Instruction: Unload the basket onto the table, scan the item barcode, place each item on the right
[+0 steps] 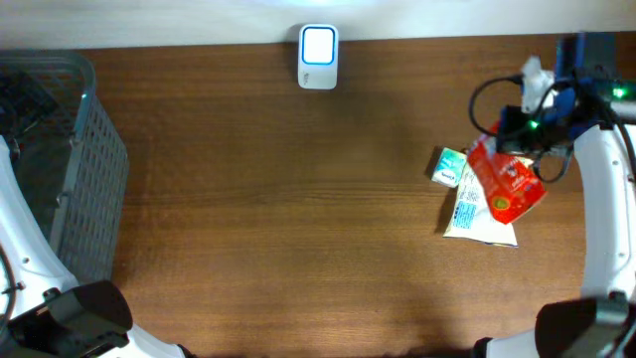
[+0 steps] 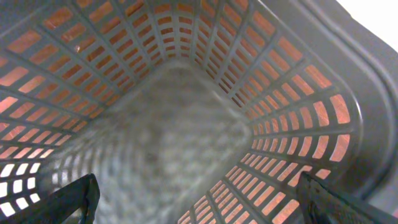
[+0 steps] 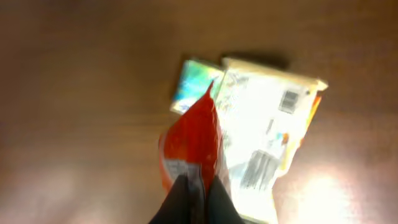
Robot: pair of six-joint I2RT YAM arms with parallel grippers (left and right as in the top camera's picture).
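Observation:
A red packet [image 1: 505,181] hangs at the right side of the table, pinched at its upper edge by my right gripper [image 1: 494,142]. In the right wrist view the red packet [image 3: 191,152] runs up from between the dark fingers [image 3: 183,202], which are shut on it. The white barcode scanner [image 1: 318,56] stands at the table's back edge, well left of the packet. My left gripper [image 2: 199,199] is open inside the grey basket [image 2: 298,112], with nothing between its fingers.
Under the red packet lie a white and yellow pouch [image 1: 475,214] with a printed barcode [image 3: 288,99] and a small green box [image 1: 448,165]. The grey basket [image 1: 94,189] stands at the table's left edge.

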